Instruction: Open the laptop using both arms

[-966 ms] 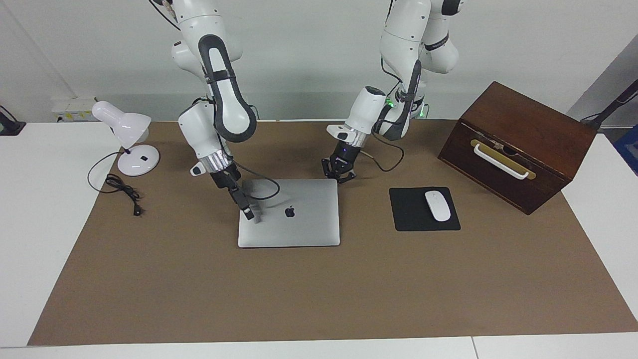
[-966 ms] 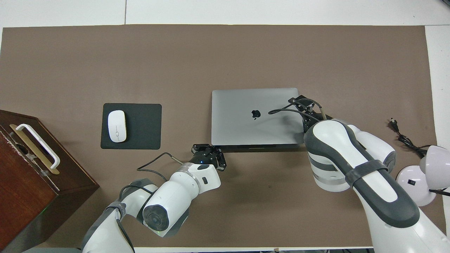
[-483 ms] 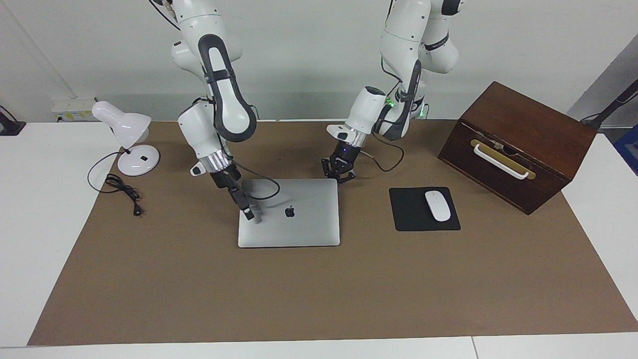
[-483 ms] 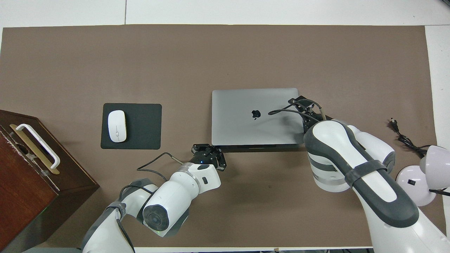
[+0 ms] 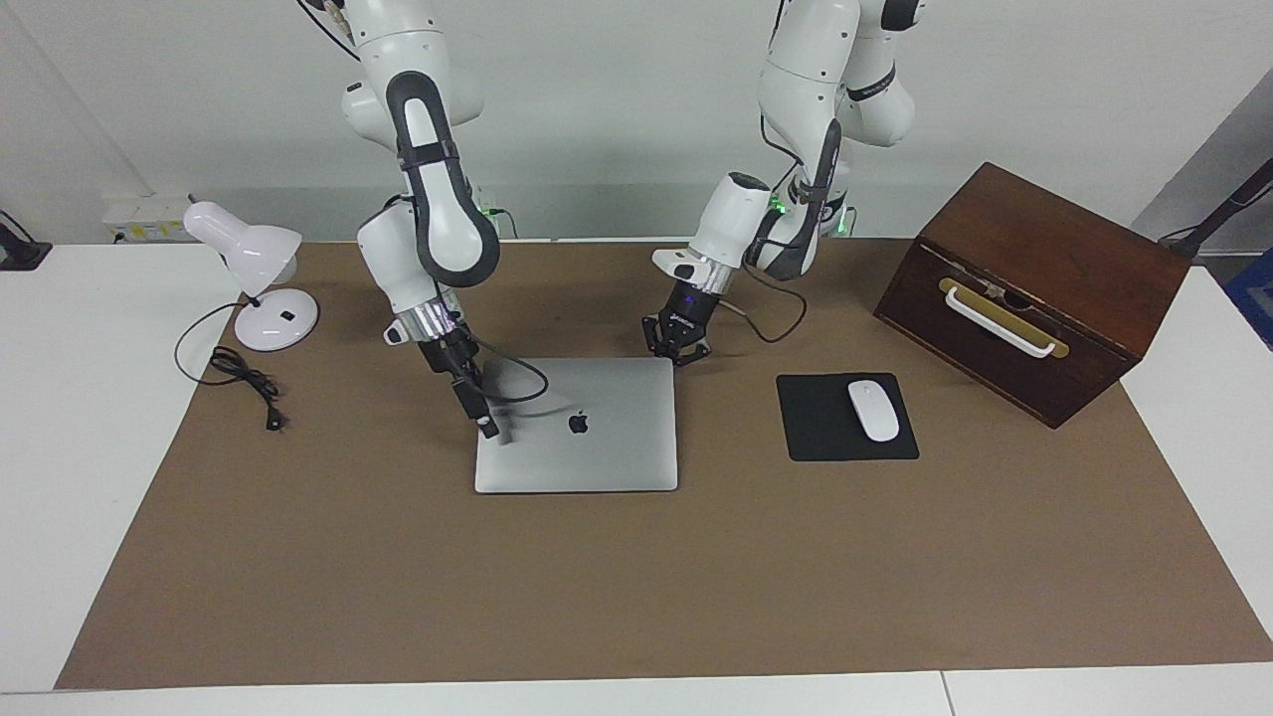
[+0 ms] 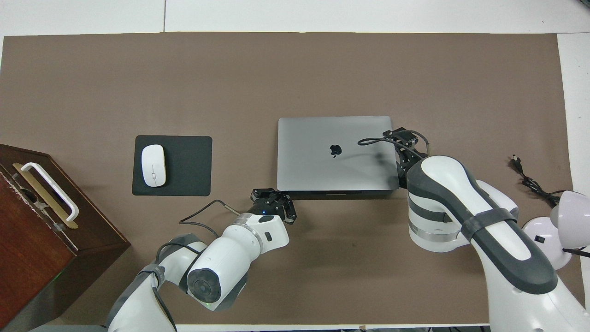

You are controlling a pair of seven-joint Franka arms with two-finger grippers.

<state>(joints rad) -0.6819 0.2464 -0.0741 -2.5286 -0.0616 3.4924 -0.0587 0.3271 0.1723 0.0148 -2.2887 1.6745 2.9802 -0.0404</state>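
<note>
The silver-grey laptop [image 5: 607, 447] [image 6: 322, 170] lies slightly open in the middle of the brown mat, its dark logo facing up. My left gripper [image 5: 677, 350] [image 6: 273, 201] is shut and hangs low at the laptop's corner nearest the robots, toward the left arm's end; whether it touches the lid cannot be told. My right gripper [image 5: 487, 428] [image 6: 402, 137] points down over the laptop's side edge at the right arm's end, with its cable looping over the lid.
A black mouse pad [image 5: 816, 433] [image 6: 189, 166] with a white mouse [image 5: 873, 410] lies beside the laptop toward the left arm's end. A brown wooden box [image 5: 1034, 288] stands past it. A white desk lamp [image 5: 261, 273] and its cord [image 5: 244, 383] are at the right arm's end.
My right gripper has shifted a little toward the laptop's side edge at the right arm's end. The left gripper and the laptop have not moved.
</note>
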